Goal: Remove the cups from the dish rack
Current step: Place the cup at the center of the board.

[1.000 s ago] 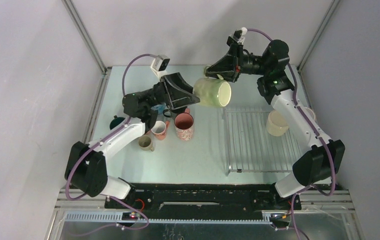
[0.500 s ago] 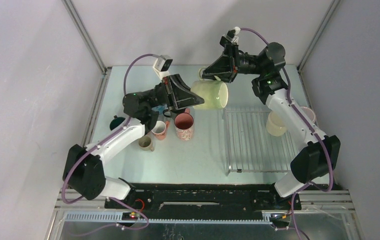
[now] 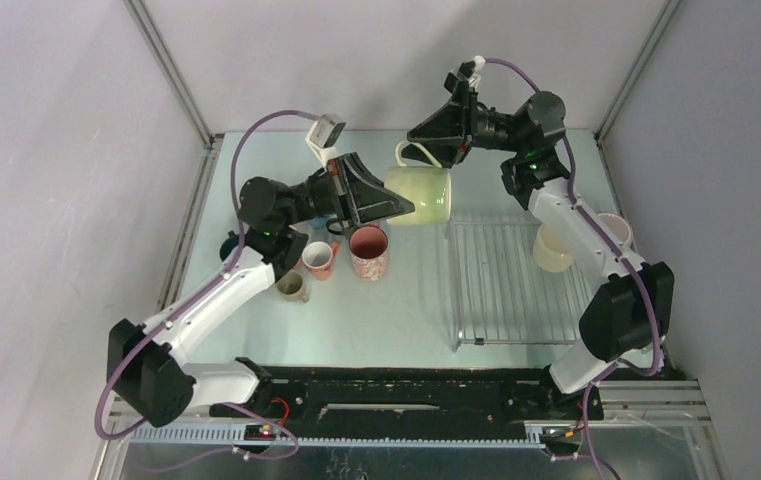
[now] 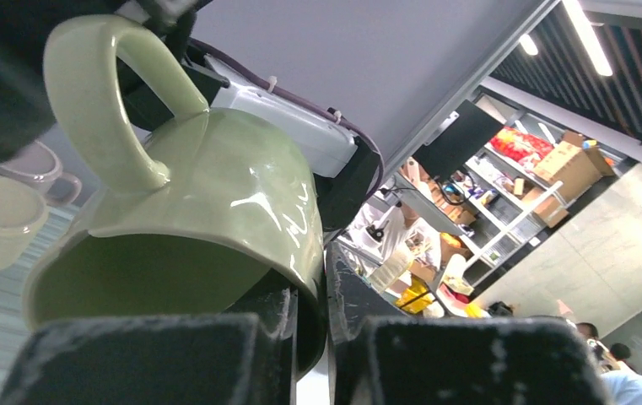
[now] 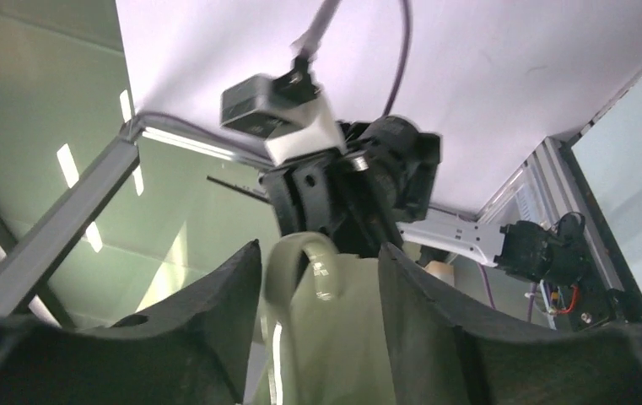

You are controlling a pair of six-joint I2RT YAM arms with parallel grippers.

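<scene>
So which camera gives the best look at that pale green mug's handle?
Left wrist: the pale green mug's handle shows as a whole loop, close up. Top external shows only a thin pale arc by the right gripper. Right wrist catches just the loop's top between its own fingers.

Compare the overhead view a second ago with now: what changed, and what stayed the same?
The left gripper reached right and closed on the rim of the pale green mug, which the right gripper, at its handle, carried slightly left. The dish rack, the pale yellow mug on it and the pink mug on the table stayed put.
</scene>
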